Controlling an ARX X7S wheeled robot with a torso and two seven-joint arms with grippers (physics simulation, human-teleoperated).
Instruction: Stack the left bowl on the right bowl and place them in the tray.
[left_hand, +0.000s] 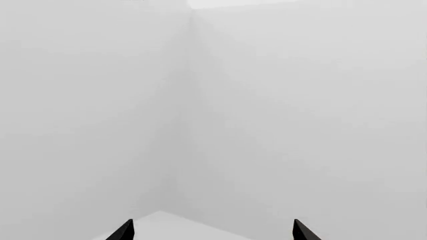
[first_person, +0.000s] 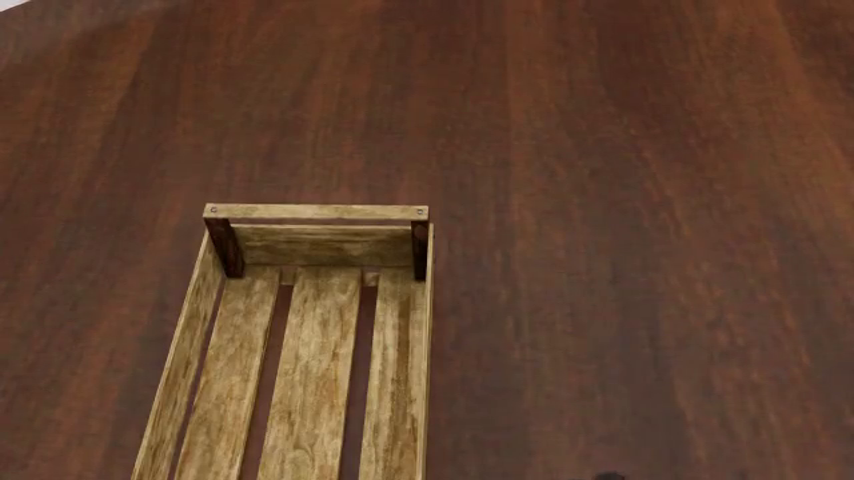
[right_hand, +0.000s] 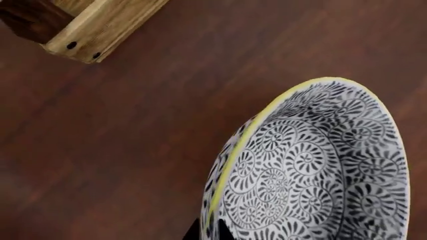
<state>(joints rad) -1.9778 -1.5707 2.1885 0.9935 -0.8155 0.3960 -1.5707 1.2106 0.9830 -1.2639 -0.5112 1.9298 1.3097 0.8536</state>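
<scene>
The tray (first_person: 314, 350), a long crate of light wood with dark corner posts, lies empty on the dark wooden table in the head view; one corner of it shows in the right wrist view (right_hand: 100, 25). A bowl (right_hand: 313, 170) with a black-and-white swirl pattern and a yellow rim fills the right wrist view. My right gripper (right_hand: 208, 231) is shut on that bowl's rim, one fingertip on each side of the wall. My left gripper (left_hand: 213, 232) is open and empty, facing pale blank walls. I see only one bowl; no bowl or gripper shows clearly in the head view.
The dark wood tabletop (first_person: 627, 200) spreads around the tray in the head view. One small dark tip peeks in at that view's lower edge. The left wrist view shows only grey-white walls meeting in a corner (left_hand: 190, 100).
</scene>
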